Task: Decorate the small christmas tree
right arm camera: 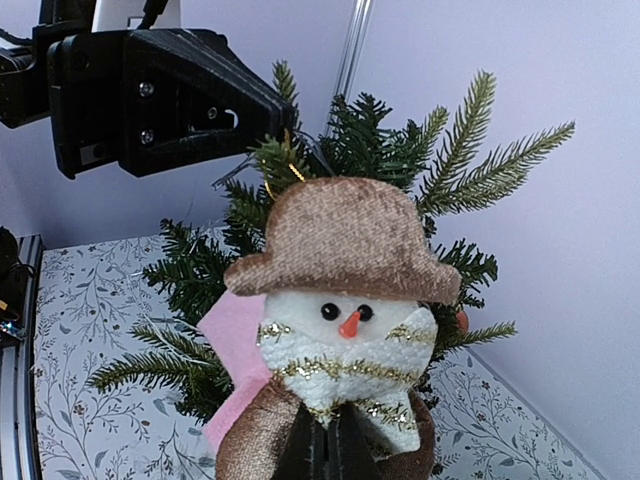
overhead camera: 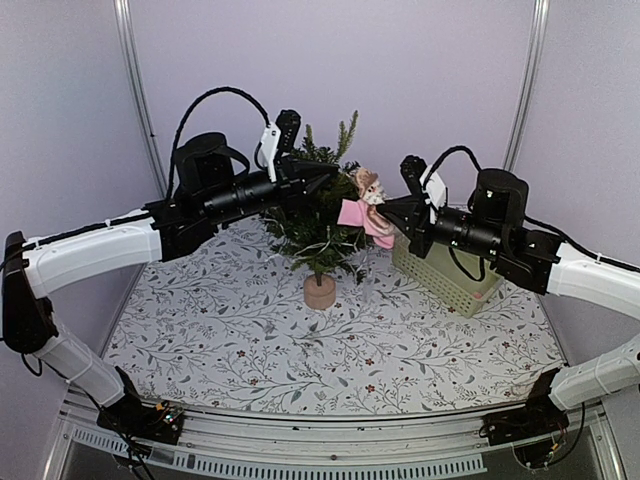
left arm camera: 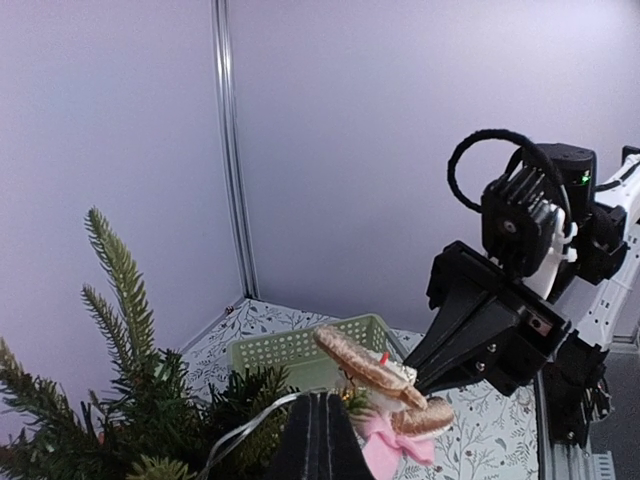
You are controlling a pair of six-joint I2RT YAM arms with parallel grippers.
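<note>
The small christmas tree [overhead camera: 310,225] stands mid-table on a tan base [overhead camera: 320,291]. A plush snowman [right arm camera: 345,320] with a brown hat and white scarf hangs against the tree's right side, and my right gripper [right arm camera: 338,440] is shut on its lower body. From the overhead camera that gripper [overhead camera: 385,212] points left at the tree. My left gripper [overhead camera: 330,172] reaches into the upper branches from the left, jaws shut [left arm camera: 325,398]. The snowman's [left arm camera: 385,385] gold loop lies right at the left gripper's tip; I cannot tell whether it is pinched.
A pale green perforated basket [overhead camera: 440,275] sits right of the tree, under my right arm. A thin silver strand [left arm camera: 240,430] runs through the branches. The floral tablecloth [overhead camera: 300,350] spreads in front. Purple walls with metal posts close in the back.
</note>
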